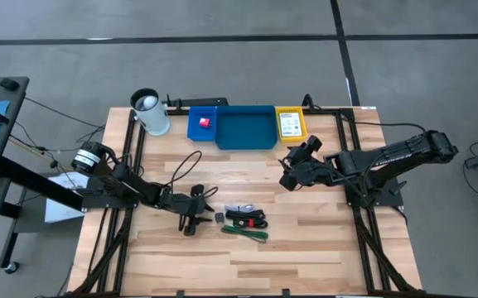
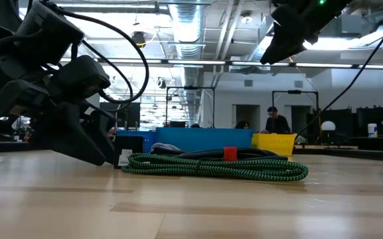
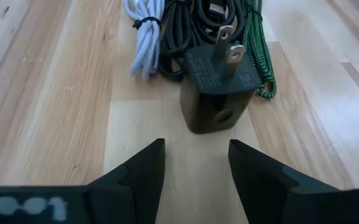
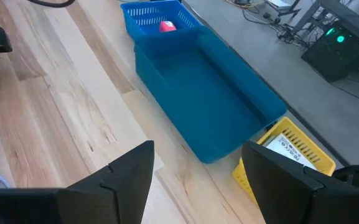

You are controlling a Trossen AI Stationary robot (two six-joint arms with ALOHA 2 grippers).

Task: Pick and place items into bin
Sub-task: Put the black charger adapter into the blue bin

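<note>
left tool point(image 3: 195, 163) open, black block point(image 3: 218, 87) just beyond its tips.

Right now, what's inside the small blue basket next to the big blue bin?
One pink-red cube lies in the small blue basket. The floor around it looks bare, though the near wall hides a strip of it.

Table point(image 1: 305, 248) (wooden): cables point(image 1: 247, 222), bins point(image 1: 245, 128)

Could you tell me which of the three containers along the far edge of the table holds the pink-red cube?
The small blue basket, leftmost of the three; the large blue bin is bare, and the yellow basket holds a white card.
</note>
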